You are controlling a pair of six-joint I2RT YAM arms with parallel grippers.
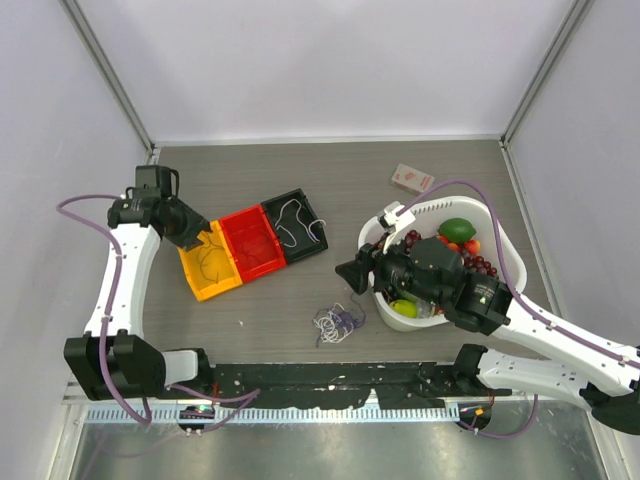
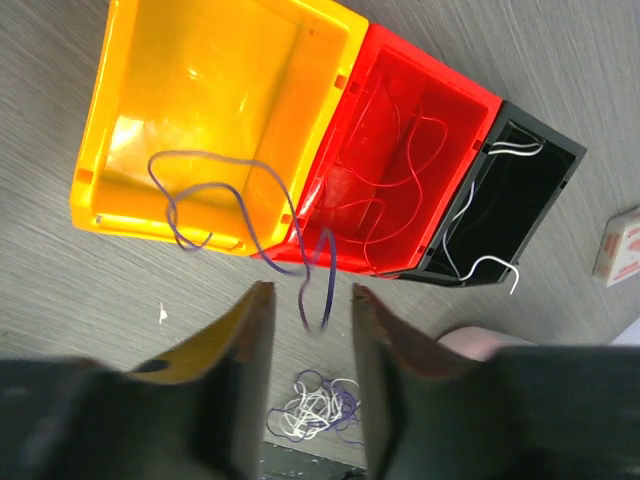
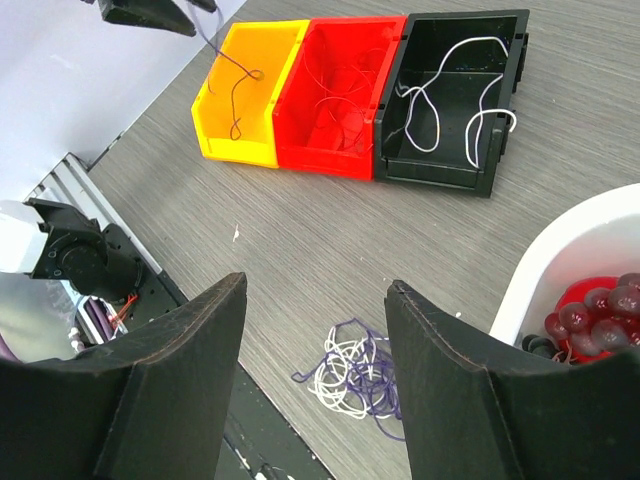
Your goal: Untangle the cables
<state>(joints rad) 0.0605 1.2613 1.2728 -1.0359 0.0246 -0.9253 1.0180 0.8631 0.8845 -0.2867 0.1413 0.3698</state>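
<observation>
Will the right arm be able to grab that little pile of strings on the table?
Probably yes: the right gripper is open and aimed toward the tangle, and nothing sits between them.

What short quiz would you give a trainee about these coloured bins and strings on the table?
1. True or false: the black plastic bin holds a white cord.
2. The thin purple cord dangling between the fingers of the left gripper trails into which bin? A yellow plastic bin; B red plastic bin; C black plastic bin.
3. Fill in: the loose tangle lying on the grey wooden table mixes white and ___ cords.

Key: 1 true; 2 A; 3 purple.
</observation>
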